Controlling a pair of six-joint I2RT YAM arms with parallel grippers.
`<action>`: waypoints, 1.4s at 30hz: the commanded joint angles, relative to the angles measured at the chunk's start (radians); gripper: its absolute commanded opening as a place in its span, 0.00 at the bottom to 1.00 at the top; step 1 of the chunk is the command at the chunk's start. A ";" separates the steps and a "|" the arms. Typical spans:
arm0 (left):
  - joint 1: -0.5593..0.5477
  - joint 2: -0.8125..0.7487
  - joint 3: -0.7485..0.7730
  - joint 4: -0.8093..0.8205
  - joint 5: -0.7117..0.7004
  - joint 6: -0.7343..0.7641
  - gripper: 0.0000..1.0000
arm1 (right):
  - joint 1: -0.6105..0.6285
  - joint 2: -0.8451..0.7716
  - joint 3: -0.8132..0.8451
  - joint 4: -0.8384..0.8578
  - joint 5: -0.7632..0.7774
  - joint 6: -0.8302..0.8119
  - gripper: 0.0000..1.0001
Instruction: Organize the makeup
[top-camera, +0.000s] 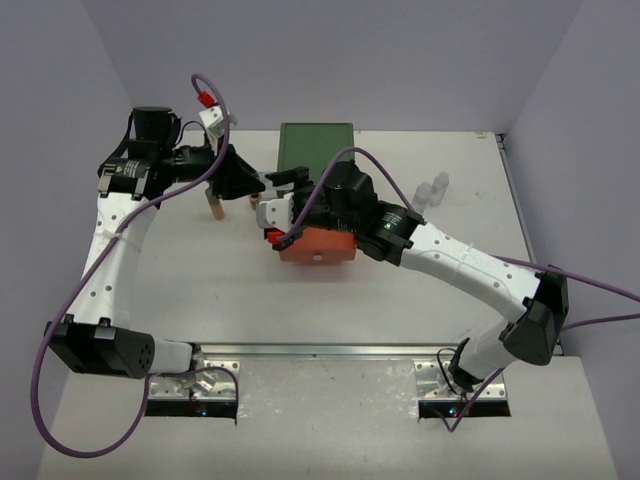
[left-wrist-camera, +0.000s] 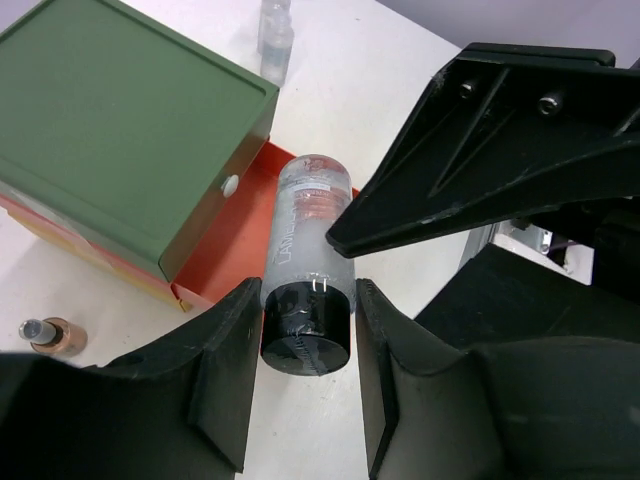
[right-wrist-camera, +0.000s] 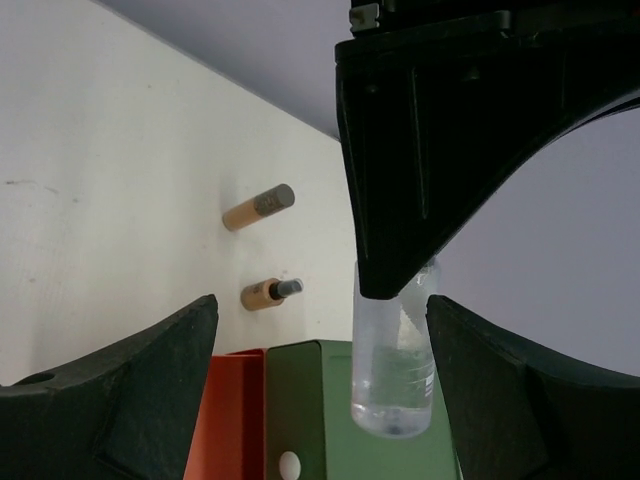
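My left gripper (left-wrist-camera: 307, 330) is shut on a clear bottle (left-wrist-camera: 312, 225) with a black cap, gripping it at the cap end. The bottle reaches out over the open orange drawer (left-wrist-camera: 232, 255) of the green-topped box (left-wrist-camera: 120, 130). In the right wrist view the same clear bottle (right-wrist-camera: 392, 370) hangs in front of the green box (right-wrist-camera: 330, 420), between the wide-apart fingers of my open right gripper (right-wrist-camera: 320, 320). From above, the left gripper (top-camera: 243, 180) and right gripper (top-camera: 283, 200) meet beside the box (top-camera: 316, 150). Two peach tubes (right-wrist-camera: 258, 207) (right-wrist-camera: 268, 293) stand on the table.
Two small clear bottles (top-camera: 432, 190) stand at the back right of the table. A peach tube (top-camera: 214, 207) stands under the left arm. The orange drawer (top-camera: 318, 245) sticks out toward the near side, below the right wrist.
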 joint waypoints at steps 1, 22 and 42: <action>-0.008 -0.032 0.006 0.020 0.079 0.011 0.00 | 0.002 0.054 0.044 0.070 0.122 -0.052 0.81; -0.014 -0.094 -0.145 0.041 0.050 -0.033 1.00 | -0.027 -0.061 -0.169 0.082 0.204 0.025 0.00; -0.014 0.059 -0.113 0.294 -0.472 -0.261 1.00 | -0.147 0.065 -0.264 -0.022 0.170 0.075 0.36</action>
